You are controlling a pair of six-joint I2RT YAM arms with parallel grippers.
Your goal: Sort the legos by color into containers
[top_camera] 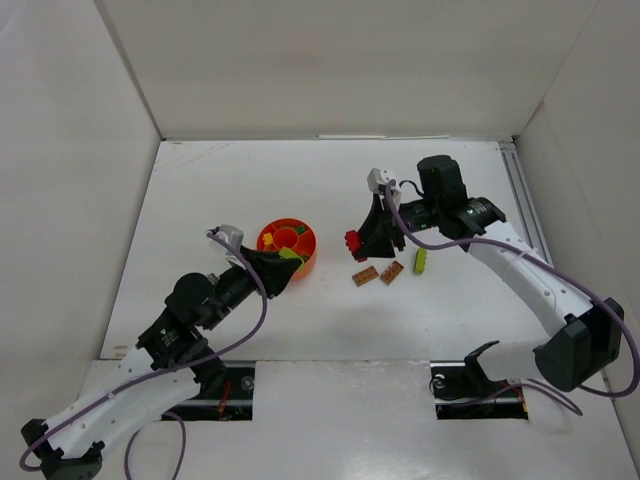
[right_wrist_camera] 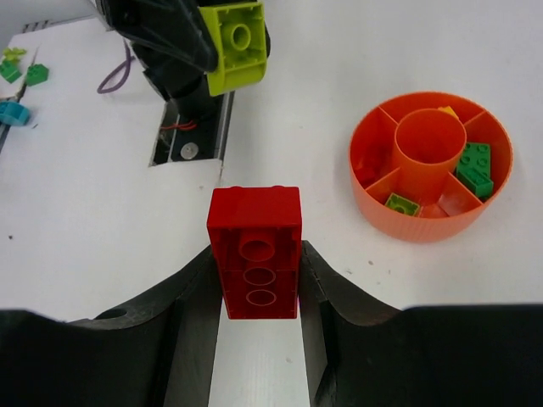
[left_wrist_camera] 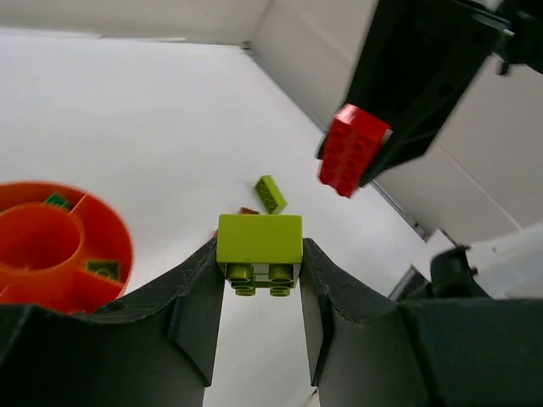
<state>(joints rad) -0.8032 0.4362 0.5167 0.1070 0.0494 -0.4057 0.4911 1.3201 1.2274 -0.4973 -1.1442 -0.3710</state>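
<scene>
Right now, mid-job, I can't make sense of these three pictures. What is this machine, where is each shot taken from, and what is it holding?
Two robot arms are bolted side by side at a table's near edge. The overhead picture looks down on both; the other two come from cameras on each wrist, looking out past that arm's own fingers.

The left gripper is shut on a lime-yellow brick. The right gripper is shut on a red brick.

On the table stands a round orange bowl split into compartments, with green bricks already inside. Two brown bricks and a loose lime brick lie between the arms.
</scene>
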